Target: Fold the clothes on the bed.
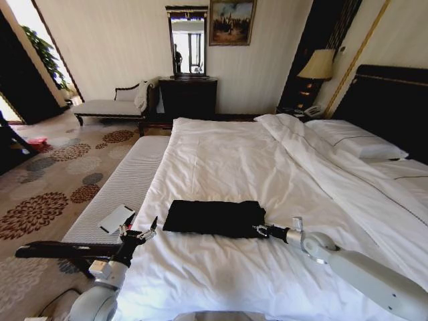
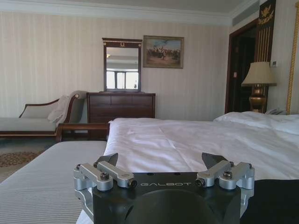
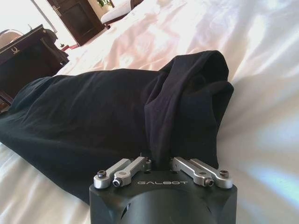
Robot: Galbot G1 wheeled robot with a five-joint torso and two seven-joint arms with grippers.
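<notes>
Pinching the top's (image 1: 214,218) right edge with the right claw (image 1: 261,231), low centre of the head view, on the bed (image 1: 227,160).

Right wrist view: the right claw's (image 3: 160,161) jaws are drawn narrow on a raised fold of the black top (image 3: 107,116), which lies as a folded dark bundle spreading away from the claw over the white duvet (image 3: 261,93). Left claw (image 1: 138,231) sits lower left of the head view, at the bed's left edge, just beside the top's left end but apart from it; in the left wrist view the left claw's (image 2: 161,163) fingers stand wide with nothing between them. A white card (image 1: 116,219) lies near the left claw on a grey bench (image 1: 127,180). Pillows (image 1: 358,140) upper right, dresser (image 1: 187,97) and chaise (image 1: 107,107) at the far wall. Nothing blocks the top.
</notes>
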